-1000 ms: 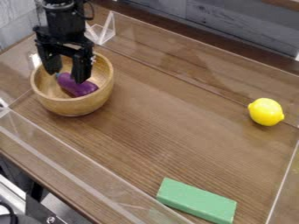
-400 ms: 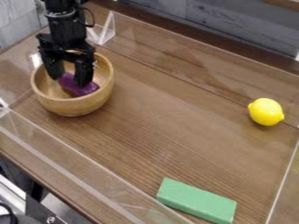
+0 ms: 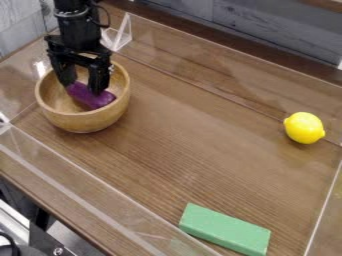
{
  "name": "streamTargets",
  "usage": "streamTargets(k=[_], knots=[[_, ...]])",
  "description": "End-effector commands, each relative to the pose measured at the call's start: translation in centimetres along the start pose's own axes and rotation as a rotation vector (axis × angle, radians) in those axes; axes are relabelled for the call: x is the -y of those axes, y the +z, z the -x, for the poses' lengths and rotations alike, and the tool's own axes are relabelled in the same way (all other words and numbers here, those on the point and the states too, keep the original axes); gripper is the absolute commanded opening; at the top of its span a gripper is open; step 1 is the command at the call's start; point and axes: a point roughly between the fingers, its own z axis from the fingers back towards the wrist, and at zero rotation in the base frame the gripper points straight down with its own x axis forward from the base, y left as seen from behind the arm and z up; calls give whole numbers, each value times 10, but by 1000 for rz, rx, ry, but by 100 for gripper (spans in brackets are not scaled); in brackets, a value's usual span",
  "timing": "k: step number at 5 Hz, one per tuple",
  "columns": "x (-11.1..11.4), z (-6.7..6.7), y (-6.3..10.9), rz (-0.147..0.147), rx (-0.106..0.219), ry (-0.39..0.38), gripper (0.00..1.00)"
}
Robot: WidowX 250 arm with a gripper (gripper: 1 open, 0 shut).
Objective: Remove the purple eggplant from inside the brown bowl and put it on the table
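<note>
A: Where is the eggplant (image 3: pixel 91 96)?

B: It lies inside the bowl (image 3: pixel 60 117), at the far left of the table (image 3: pixel 201 130).

A: And the gripper (image 3: pixel 82 79)?

B: It points down into the bowl, directly above the eggplant. Its jaws stand wide, one finger on each side. I cannot tell if they touch it.

A: Anything else?

B: A lemon (image 3: pixel 305 127) at the right, and a green block (image 3: pixel 226 229) near the front edge, both well apart from the bowl.

Reading no text, labels, brands, numbers or signs anywhere; nothing legible showing on any object or surface in my view.
</note>
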Motion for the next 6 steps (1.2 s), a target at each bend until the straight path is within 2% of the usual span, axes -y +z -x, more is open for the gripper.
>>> streamTargets(k=[1, 6], knots=[[-7, 1, -5, -13, -3, 23, 100], [-6, -3, -33, -6, -24, 45, 100]])
